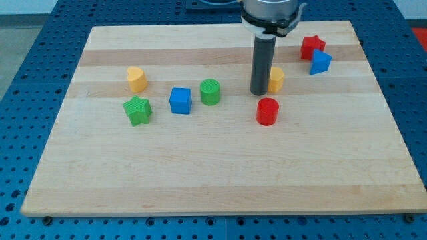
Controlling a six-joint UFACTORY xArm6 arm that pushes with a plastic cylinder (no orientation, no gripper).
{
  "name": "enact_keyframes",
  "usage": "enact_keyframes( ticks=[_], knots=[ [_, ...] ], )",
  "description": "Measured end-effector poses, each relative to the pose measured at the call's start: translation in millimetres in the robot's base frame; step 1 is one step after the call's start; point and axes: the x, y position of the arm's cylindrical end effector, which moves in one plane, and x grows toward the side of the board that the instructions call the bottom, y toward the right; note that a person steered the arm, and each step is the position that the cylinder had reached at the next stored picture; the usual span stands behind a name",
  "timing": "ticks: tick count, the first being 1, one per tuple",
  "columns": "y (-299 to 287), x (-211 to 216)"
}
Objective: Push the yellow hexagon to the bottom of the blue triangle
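The yellow hexagon (276, 79) sits right of centre on the wooden board, partly hidden by my rod. My tip (259, 92) is at the hexagon's left side, touching or nearly touching it. The blue triangle (319, 63) lies up and to the right of the hexagon, near the view's top right, with a gap between them. A red star (311, 47) sits just above and left of the blue triangle, close against it.
A red cylinder (267, 111) stands just below my tip. A green cylinder (210, 91), a blue cube (180, 101), a green star (137, 110) and a yellow heart-like block (137, 79) lie to the left. The board's right edge (383, 107) is near the triangle.
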Motion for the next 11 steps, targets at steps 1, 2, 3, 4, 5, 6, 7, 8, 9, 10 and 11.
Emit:
enact_keyframes(
  ticks=[1, 2, 3, 4, 5, 6, 7, 8, 9, 10, 11],
  knots=[
    [5.2, -2.1],
    [-8.6, -8.9],
    [-17.3, -22.5],
    [-14.3, -29.9],
    [-2.2, -29.9],
    [16.4, -29.9],
    [34.2, -29.9],
    [57.8, -29.9],
    [62.5, -29.9],
    [66.6, -29.9],
    [76.4, -29.9]
  ],
)
